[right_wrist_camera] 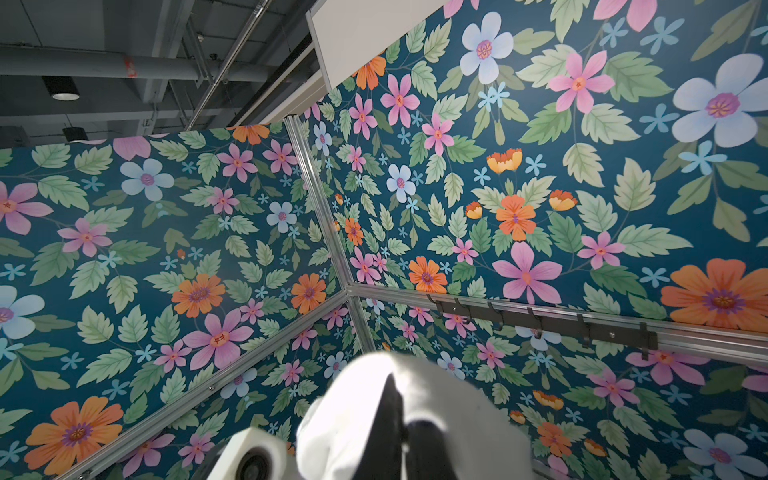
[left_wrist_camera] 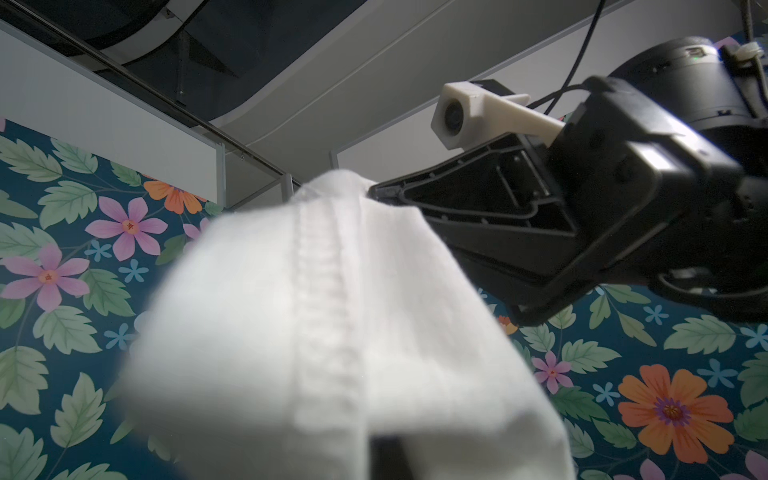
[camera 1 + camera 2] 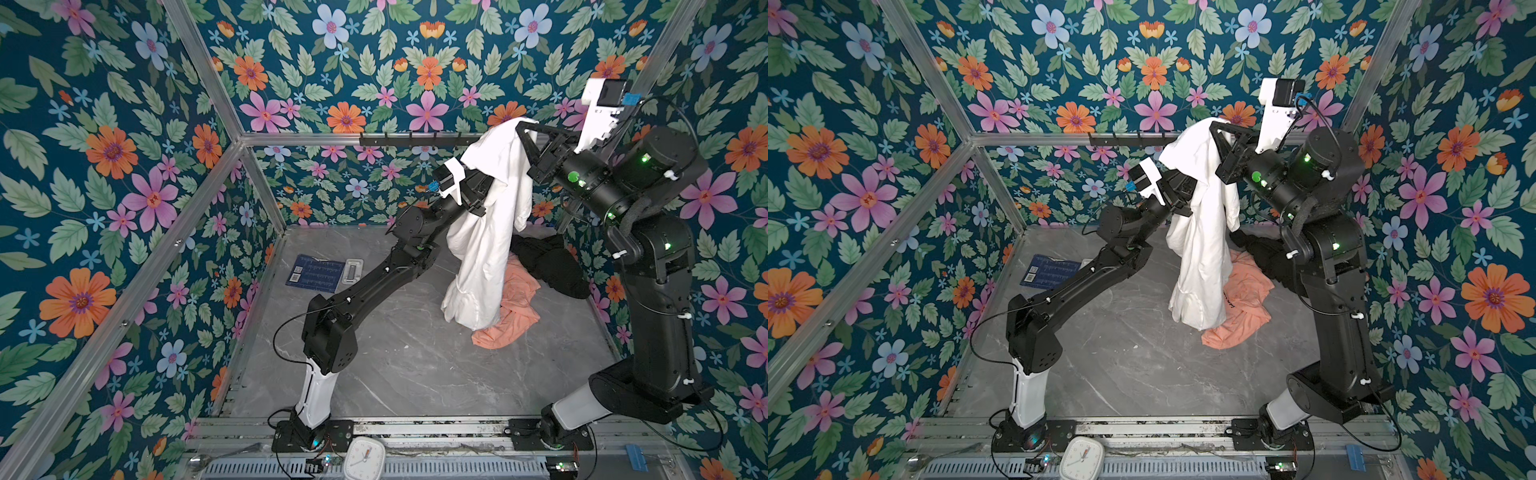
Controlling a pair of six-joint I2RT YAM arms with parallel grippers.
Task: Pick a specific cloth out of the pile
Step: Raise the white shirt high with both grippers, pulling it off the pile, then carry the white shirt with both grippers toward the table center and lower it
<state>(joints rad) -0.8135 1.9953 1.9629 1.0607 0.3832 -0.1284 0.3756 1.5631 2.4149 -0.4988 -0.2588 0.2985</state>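
Observation:
The cloth (image 3: 486, 249), white and wrinkled, hangs raised in both top views (image 3: 1200, 257). Its lower end drops to the salmon garment (image 3: 515, 307) of the pile. My right gripper (image 3: 519, 126) is shut on the cloth's top edge, also seen in the left wrist view (image 2: 374, 193). Lower down, my left gripper (image 3: 482, 187) is shut on a fold, mostly covered by fabric (image 2: 332, 311). The right wrist view has the cloth (image 1: 357, 407) wrapped around dark fingers (image 1: 395, 415). The pile's black garment (image 3: 548, 262) lies behind the salmon one, by the right wall.
A blue card (image 3: 318, 272) and a small white object with a grey centre lie on the marble floor at the left. A black hook rail (image 3: 415, 139) runs along the back wall. Floral walls close in three sides. A white clock (image 3: 365, 457) sits at the front edge.

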